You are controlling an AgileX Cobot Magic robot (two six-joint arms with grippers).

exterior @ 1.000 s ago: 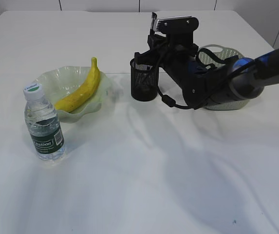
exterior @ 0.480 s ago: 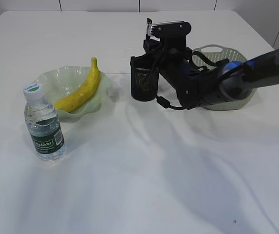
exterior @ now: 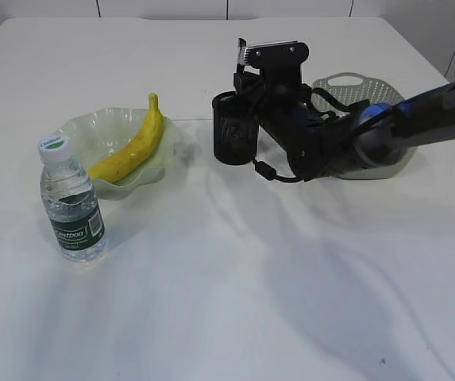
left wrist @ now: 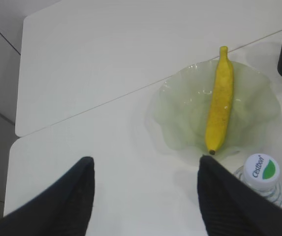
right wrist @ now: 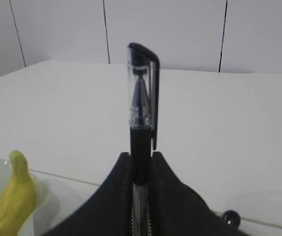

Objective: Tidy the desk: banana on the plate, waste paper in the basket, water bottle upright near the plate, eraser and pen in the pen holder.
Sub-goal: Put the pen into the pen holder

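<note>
Fingers (right wrist: 116, 196) of the right gripper (right wrist: 141, 196) are clamped on the pen (right wrist: 141, 108), held upright just above the pen holder (exterior: 233, 127); the left gripper (left wrist: 145, 196) is spread wide short of the plate (left wrist: 180, 113).

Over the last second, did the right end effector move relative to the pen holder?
Yes. The right end effector, shut on the pen, shifted left and down the exterior view, now nearer above the pen holder, which stayed put.
</note>
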